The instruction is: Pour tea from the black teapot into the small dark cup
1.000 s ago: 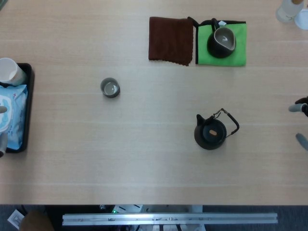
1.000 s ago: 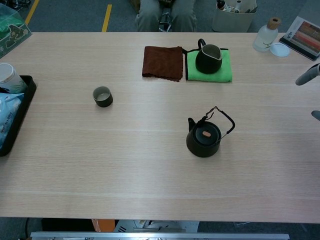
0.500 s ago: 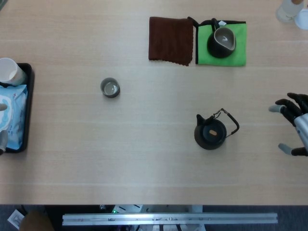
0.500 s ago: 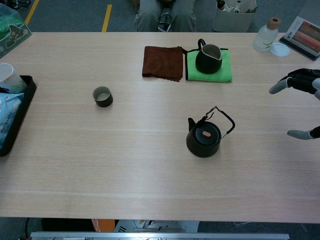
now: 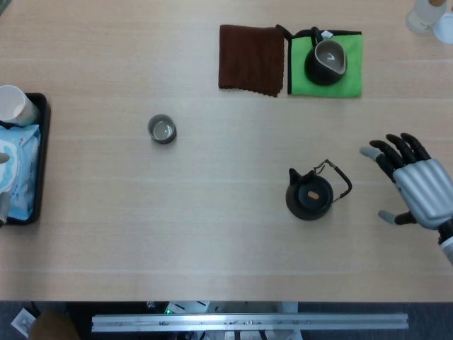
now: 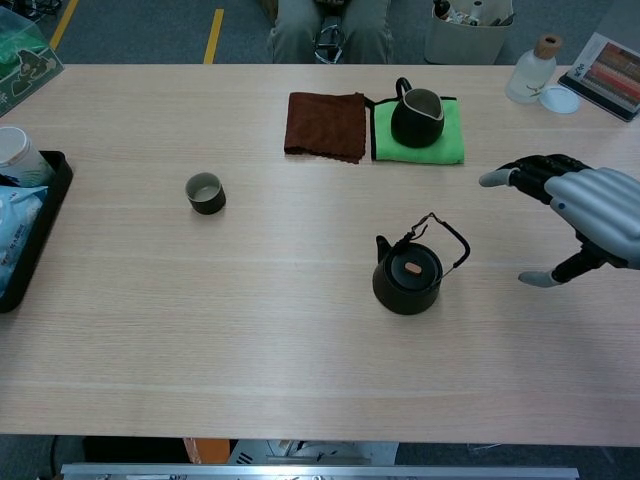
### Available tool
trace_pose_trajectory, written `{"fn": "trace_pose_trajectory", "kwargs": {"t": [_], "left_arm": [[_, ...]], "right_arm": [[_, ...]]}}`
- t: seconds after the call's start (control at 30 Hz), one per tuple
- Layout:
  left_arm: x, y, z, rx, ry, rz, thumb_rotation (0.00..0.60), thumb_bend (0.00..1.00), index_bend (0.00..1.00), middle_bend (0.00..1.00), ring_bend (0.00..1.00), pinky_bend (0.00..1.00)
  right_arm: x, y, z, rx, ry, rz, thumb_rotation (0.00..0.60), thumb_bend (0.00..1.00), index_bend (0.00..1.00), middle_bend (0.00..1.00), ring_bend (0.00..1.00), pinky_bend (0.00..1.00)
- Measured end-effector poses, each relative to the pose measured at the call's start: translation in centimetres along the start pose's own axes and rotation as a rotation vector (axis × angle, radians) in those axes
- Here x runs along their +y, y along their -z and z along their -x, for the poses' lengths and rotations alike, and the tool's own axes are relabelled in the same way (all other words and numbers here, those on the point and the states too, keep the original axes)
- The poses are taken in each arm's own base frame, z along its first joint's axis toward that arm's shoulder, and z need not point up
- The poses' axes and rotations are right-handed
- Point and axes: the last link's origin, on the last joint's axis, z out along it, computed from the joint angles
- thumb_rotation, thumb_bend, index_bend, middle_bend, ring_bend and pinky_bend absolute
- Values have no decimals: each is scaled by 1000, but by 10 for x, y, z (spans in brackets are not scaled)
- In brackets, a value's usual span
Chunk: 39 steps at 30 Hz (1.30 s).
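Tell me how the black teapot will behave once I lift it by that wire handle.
The black teapot looks squat and thick-walled, so probably heavy for its size. Its thin wire handle leans to one side, so it may pivot and let the pot swing. The lid seems loose-fitting and might slip during pouring. The right robot hand is open beside it.

A robot test lab or workroom is suggested. A long pale wood-grain table point(image 6: 200, 330) is edged in front by a bare aluminium rail point(image 5: 248, 322), well in front of the silver-and-black robot hand point(image 6: 585, 215). Grey floor marked with a yellow tape line point(image 6: 213, 25) is seen beyond, far from the hand, beside a seated person's legs point(image 6: 330, 25).
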Motion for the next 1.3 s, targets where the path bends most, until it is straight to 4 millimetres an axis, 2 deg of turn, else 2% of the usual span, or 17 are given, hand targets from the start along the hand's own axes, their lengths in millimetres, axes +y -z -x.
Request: {"fn": "trace_pose_trajectory", "kwargs": {"t": [0.8,1.3], "left_arm": [[-9,4,-2,4,2,-20,600,406,279,286,265,285],[-15,6,-8,19,-4,-35,600,406,279,286,265,284]], "right_arm": [[-14,-53,23,-33,71,5,600,65,137,104,0,50],[-18,-84,20,8,79,29,600,65,137,103,0,50]]}}
